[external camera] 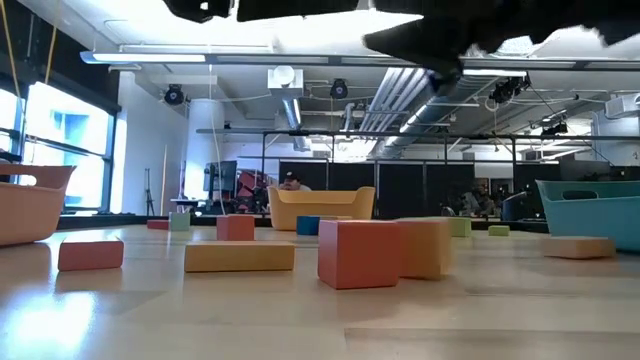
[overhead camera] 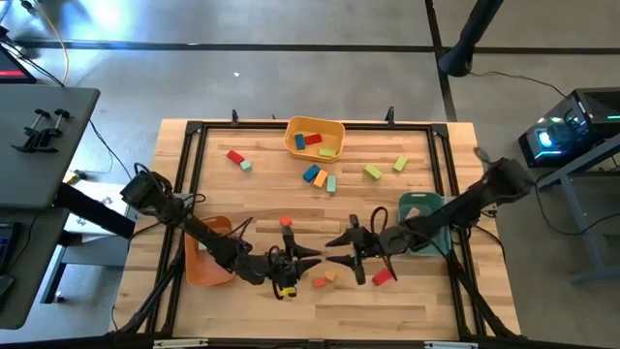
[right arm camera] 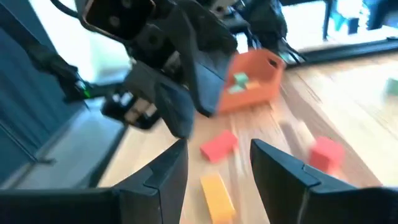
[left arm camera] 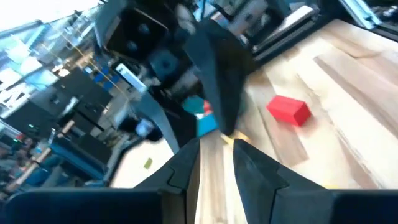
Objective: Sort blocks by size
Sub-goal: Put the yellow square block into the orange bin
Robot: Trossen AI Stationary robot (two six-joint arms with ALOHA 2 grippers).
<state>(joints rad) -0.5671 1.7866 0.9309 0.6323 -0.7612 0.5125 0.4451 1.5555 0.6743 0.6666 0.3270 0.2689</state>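
Observation:
My two grippers face each other tip to tip above the table's near middle, both clear of the wood. My left gripper [overhead camera: 308, 256] [left arm camera: 216, 152] is open by a narrow gap with nothing in it. My right gripper [overhead camera: 334, 254] [right arm camera: 219, 158] is open wider, also with nothing between its fingers. Below and around them blocks lie flat on the table: a red cube [overhead camera: 383, 277] [left arm camera: 289, 111], an orange long block [overhead camera: 329, 276] [right arm camera: 217, 196], a small red block [overhead camera: 318, 282] [right arm camera: 219, 146] and a red cube [overhead camera: 287, 222] farther back.
An orange bin [overhead camera: 208, 250] stands at the near left and a teal bin [overhead camera: 426, 218] at the near right. A yellow bin [overhead camera: 315, 136] with blocks stands at the far middle. Loose blocks lie near it: red and green [overhead camera: 237, 158], blue, orange and teal [overhead camera: 318, 176], green [overhead camera: 373, 172].

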